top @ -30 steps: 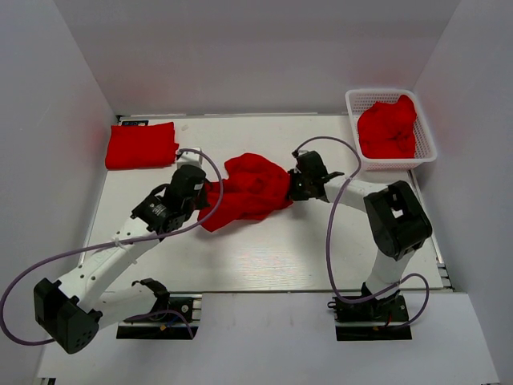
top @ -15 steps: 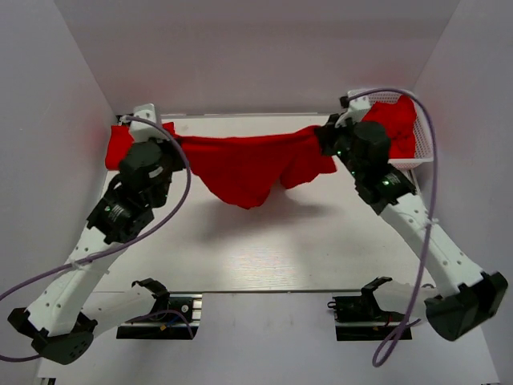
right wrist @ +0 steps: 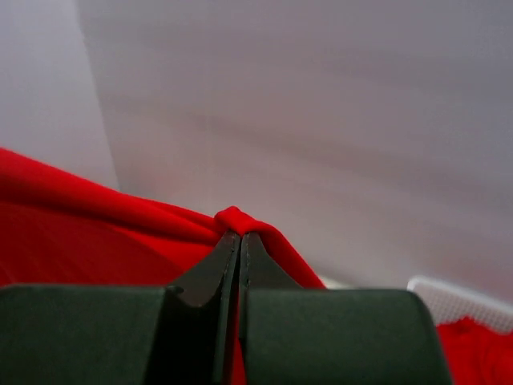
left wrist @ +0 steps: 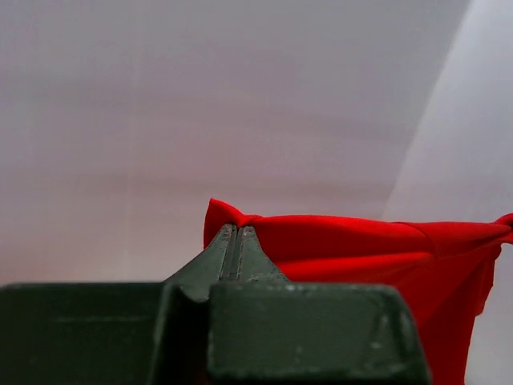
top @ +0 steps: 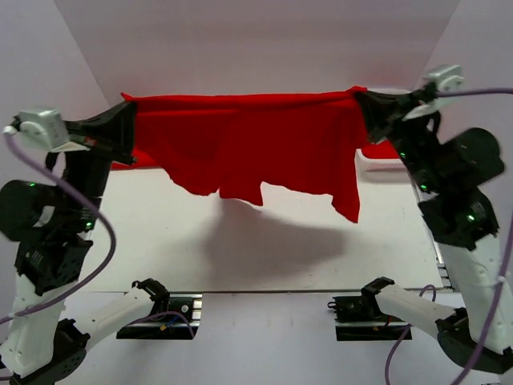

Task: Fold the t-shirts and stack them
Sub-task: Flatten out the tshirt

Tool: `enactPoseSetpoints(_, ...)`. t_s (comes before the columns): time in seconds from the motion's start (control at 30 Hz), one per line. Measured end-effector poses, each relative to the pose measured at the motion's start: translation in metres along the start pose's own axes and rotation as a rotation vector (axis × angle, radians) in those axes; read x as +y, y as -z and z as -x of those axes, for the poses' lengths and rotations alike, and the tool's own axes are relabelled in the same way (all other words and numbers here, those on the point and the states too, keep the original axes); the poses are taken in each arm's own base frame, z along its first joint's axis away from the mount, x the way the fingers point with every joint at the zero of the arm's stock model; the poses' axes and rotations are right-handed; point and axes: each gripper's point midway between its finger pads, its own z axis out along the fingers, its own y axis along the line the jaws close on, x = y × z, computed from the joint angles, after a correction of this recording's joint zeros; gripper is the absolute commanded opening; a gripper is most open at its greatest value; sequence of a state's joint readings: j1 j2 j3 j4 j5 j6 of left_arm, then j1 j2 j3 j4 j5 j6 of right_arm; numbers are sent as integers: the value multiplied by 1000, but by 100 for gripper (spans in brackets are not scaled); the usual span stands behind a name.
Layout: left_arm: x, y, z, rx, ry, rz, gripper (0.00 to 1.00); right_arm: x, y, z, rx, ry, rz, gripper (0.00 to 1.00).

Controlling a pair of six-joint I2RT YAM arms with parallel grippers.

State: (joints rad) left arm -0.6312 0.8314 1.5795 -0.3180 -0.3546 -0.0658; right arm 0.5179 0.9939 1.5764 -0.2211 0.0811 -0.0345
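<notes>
Gripping spread t-shirt (top: pixel 256 144) aloft, left tool (left wrist: pixel 235 233), right tool (right wrist: pixel 239 237)

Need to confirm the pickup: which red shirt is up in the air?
The spread t-shirt pinched at its top corners by the left gripper and right gripper; a second shirt lies in the basket.

Three t-shirts (top: pixel 248 140), one basket (top: pixel 385 168)

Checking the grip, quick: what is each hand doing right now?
Left hand: closed on one upper corner of the red t-shirt.
Right hand: closed on the red t-shirt's other upper corner.
</notes>
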Motion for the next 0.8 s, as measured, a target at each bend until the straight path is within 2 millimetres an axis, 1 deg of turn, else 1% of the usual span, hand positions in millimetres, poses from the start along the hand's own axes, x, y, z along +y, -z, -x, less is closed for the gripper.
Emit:
enactPoseSetpoints(0.1,-10,10,30,-60,-3,-76,0,11,25,40,-76,33,76,0)
enactPoseSetpoints(0.13,-14,13,40,-76,-4,-100,0,17,32,47,-82,45,113,0)
enactPoseSetpoints(0.17,-17,17,49,-94,-4,-124,0,20,42,65,-120,54,133,0)
enactPoseSetpoints(0.23,-24,25,70,-133,-5,-173,0,30,61,88,-165,72,195,0)
enactPoseSetpoints(0.37,-34,45,108,-206,-13,-262,0,46,98,114,-234,96,298,0)
enactPoseSetpoints(0.5,-40,64,136,-264,-24,-320,0,57,125,126,-278,115,363,0)
enactPoseSetpoints(0.53,-41,68,141,-273,-27,-331,0,59,129,128,-285,119,375,0)
enactPoseSetpoints(0.6,-42,68,144,-276,-30,-338,0,62,133,129,-293,125,394,0)
enactPoseSetpoints(0.63,-42,67,144,-274,-32,-334,0,63,132,127,-291,125,399,0)
enactPoseSetpoints(0.7,-38,57,139,-258,-34,-296,0,63,125,119,-277,125,400,0)
enactPoseSetpoints(0.77,-30,40,127,-227,-36,-225,0,62,110,104,-243,119,392,0)
enactPoseSetpoints(0.8,-24,30,115,-205,-41,-179,0,60,100,96,-228,115,380,0)
